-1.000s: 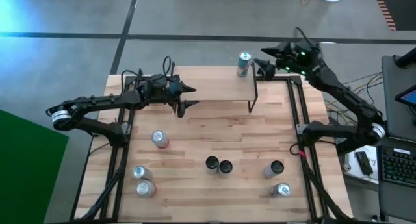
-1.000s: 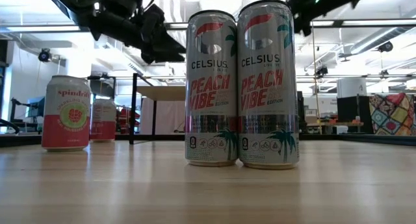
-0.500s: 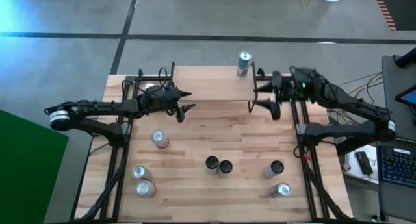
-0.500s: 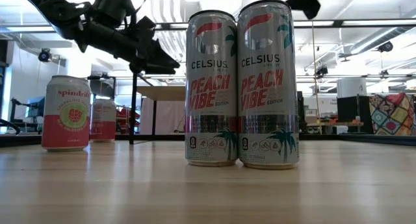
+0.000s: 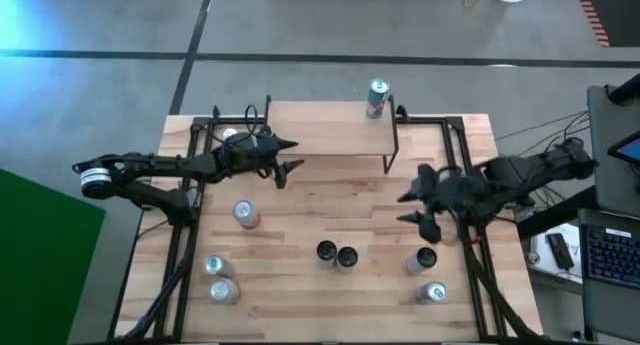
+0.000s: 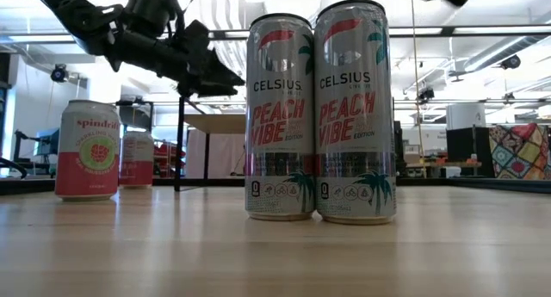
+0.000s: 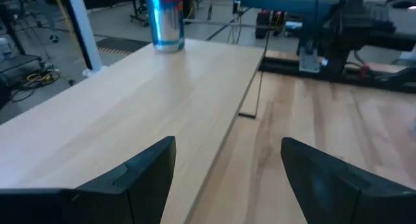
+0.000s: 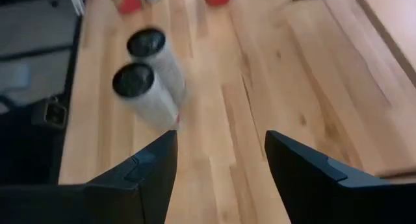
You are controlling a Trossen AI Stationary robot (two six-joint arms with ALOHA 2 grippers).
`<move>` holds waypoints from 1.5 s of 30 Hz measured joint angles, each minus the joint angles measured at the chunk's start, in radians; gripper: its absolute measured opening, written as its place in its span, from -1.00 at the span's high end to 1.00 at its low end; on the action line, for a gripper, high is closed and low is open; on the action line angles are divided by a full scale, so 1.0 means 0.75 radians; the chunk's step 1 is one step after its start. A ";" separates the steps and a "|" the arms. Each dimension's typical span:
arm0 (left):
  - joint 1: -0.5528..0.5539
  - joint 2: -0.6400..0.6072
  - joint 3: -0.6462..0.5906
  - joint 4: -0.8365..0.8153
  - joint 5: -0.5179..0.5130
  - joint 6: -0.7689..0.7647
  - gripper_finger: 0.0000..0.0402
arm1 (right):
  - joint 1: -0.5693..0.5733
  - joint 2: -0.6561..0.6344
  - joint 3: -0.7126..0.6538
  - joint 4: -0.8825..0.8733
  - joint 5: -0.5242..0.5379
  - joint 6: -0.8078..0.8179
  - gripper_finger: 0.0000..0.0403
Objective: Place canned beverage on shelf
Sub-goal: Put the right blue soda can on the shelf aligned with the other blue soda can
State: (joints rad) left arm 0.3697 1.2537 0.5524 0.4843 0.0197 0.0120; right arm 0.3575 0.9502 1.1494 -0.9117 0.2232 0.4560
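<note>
On the far right corner of the shelf (image 5: 335, 128) stands one silver-and-blue can (image 5: 376, 98), upright, close to the back edge — the only can on it. The rest of the plank top is bare wood.

Down on the slatted table (image 5: 330, 200) there are eight more cans. Two tall dark-topped cans (image 5: 337, 254) stand touching, near the middle toward the front. A pink-labelled can (image 5: 245, 214) stands alone to the left. Another can stands at the back left, partly behind the left arm. Two more pink cans (image 5: 219, 279) sit close together at the front left. One dark-topped can (image 5: 423, 259) and one silver can (image 5: 432, 293) are at the front right. All eight are upright.

The left gripper (image 5: 288, 154) hovers at the shelf's left end, its fingers apart and holding nothing. The right gripper (image 5: 415, 207) hangs over the table in front of the shelf's right end, just behind the dark-topped can — fingers spread, nothing between them.
</note>
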 joint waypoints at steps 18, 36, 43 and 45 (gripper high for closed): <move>-0.175 0.154 0.111 0.305 0.162 -0.123 -0.32 | 0.527 0.585 0.636 -0.750 -0.189 1.092 -0.10; -0.431 0.494 0.498 0.296 0.166 0.072 -0.32 | 0.912 0.886 0.707 -0.835 -0.205 1.474 -0.41; -0.477 0.549 0.622 0.283 0.170 0.098 -0.32 | 0.913 0.993 0.707 -0.881 -0.183 1.368 -0.68; -0.482 0.551 0.627 0.276 0.167 0.100 -0.32 | 0.914 0.995 0.706 -0.878 -0.149 1.360 -0.71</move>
State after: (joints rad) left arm 0.0086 1.6669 1.0225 0.6915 0.1452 0.0872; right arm 1.0431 1.6965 1.6791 -1.5700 0.1115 1.4758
